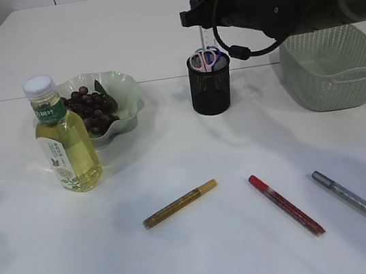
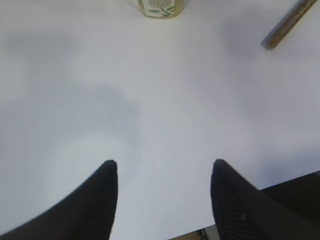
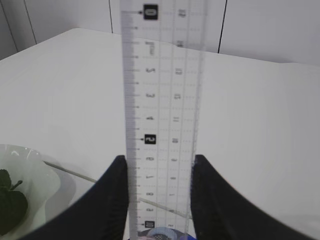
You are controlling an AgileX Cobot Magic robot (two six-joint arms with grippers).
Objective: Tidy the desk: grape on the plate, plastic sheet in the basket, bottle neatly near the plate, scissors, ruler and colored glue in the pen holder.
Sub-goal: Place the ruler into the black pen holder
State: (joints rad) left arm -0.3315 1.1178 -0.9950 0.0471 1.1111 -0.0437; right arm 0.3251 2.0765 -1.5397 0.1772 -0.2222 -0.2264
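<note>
Ruler (image 3: 162,115) stands upright in the black mesh pen holder (image 1: 211,91) beside the scissors (image 1: 206,57), clamped between the right gripper's (image 3: 159,172) fingers (image 3: 117,185), while the left gripper (image 2: 164,172) hovers with fingers apart above the bare white table (image 2: 165,100) near the bottle (image 1: 64,137).

table (image 1: 188,260): white | on it: bottle (image 1: 64,137), plate (image 1: 128,93), pen holder (image 1: 211,91), basket (image 1: 335,69), three pens (image 1: 180,203)

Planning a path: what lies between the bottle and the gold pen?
Nothing: bare table separates the bottle from the gold pen, seen in the exterior and left wrist views.
</note>
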